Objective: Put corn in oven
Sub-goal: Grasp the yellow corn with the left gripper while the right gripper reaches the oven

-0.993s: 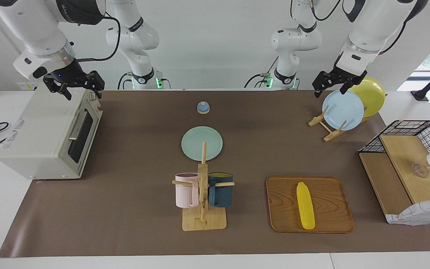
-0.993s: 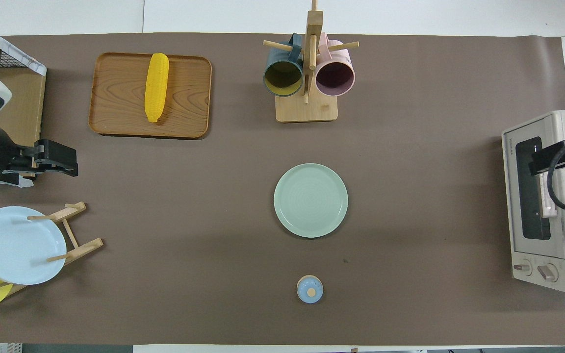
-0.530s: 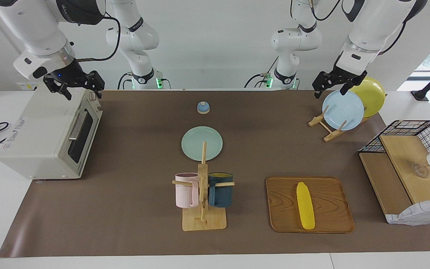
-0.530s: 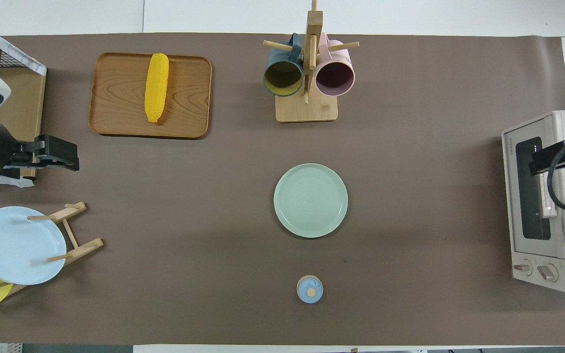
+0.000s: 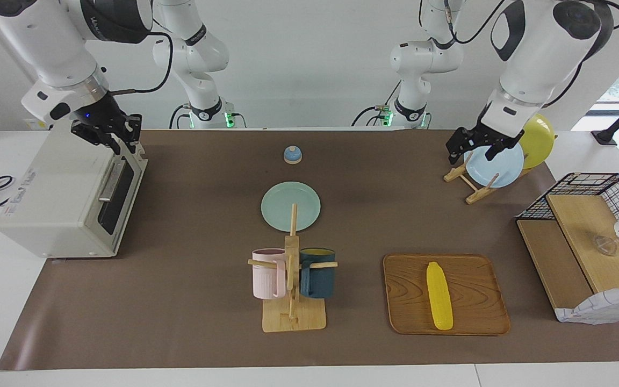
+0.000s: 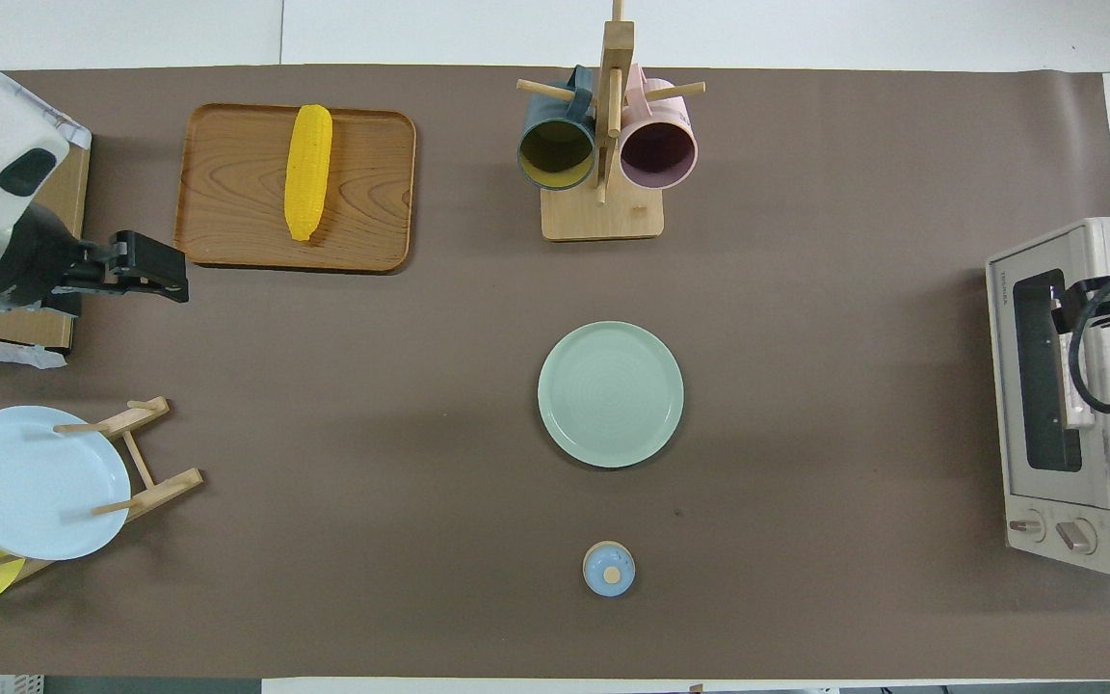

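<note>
The yellow corn (image 5: 439, 295) lies crosswise on a wooden tray (image 5: 411, 290) on the part of the table farthest from the robots, toward the left arm's end; the overhead view shows the corn (image 6: 307, 172) and the tray (image 6: 362, 193) too. The off-white oven (image 5: 57, 199) stands at the right arm's end with its dark glass door closed, and it also shows in the overhead view (image 6: 1109, 463). My left gripper (image 5: 470, 153) (image 6: 155, 280) is open and empty in the air, over the mat between the plate rack and the tray. My right gripper (image 5: 119, 144) hangs over the oven's top front edge (image 6: 1070, 310).
A mug stand (image 5: 292, 301) with a pink and a dark blue mug stands beside the tray. A green plate (image 5: 290, 206) and a small blue knob (image 5: 292, 155) lie mid-table. A rack (image 5: 470, 188) holds a blue and a yellow plate. A wire shelf (image 5: 583, 236) stands at the left arm's end.
My left gripper has moved from beside the plate rack toward the tray. My right gripper has begun to close over the oven's front edge. The corn and the oven door have not moved.
</note>
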`<state>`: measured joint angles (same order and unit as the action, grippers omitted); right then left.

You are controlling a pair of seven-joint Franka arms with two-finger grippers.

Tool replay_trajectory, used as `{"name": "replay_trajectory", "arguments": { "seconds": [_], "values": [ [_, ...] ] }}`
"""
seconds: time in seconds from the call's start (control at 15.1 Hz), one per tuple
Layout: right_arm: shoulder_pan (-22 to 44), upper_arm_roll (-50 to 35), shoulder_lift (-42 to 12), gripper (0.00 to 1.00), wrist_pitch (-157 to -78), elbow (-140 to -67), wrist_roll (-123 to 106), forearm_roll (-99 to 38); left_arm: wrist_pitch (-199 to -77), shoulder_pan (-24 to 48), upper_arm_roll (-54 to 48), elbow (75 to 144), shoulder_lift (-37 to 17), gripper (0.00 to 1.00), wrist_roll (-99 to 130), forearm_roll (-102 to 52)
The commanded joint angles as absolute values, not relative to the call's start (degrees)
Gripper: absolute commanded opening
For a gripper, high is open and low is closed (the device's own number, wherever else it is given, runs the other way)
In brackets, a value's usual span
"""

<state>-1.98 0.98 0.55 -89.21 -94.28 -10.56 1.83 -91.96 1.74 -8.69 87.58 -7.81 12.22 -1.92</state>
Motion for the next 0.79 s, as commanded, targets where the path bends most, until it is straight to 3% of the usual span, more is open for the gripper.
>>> {"name": "replay_trajectory", "arguments": {
  "seconds": [0.0, 0.2, 0.4, 0.73],
  "values": [
    [-2.99, 1.14, 2.81, 0.00, -93.68, -100.62, -12.13, 1.32, -94.55, 1.14, -9.32, 75.95, -22.38, 1.00, 8.98, -2.37],
    [-4.83, 1.14, 2.81, 0.00, -97.55, -105.54, -12.22, 4.48, -102.90, 2.63, -9.23, 71.84, -32.48, 1.00, 7.65, -1.94],
    [-7.73, 1.14, 2.72, 0.00, -99.31, -108.19, -14.75, 4.57, -104.49, 4.31, -8.97, 58.12, -45.50, 1.00, 6.42, -0.88],
    [-8.53, 1.14, 2.29, 0.00, -102.47, -111.09, -15.03, 5.10, -112.50, 5.19, -8.79, 57.92, -48.59, 1.00, 5.37, 2.35]
  ]
}}
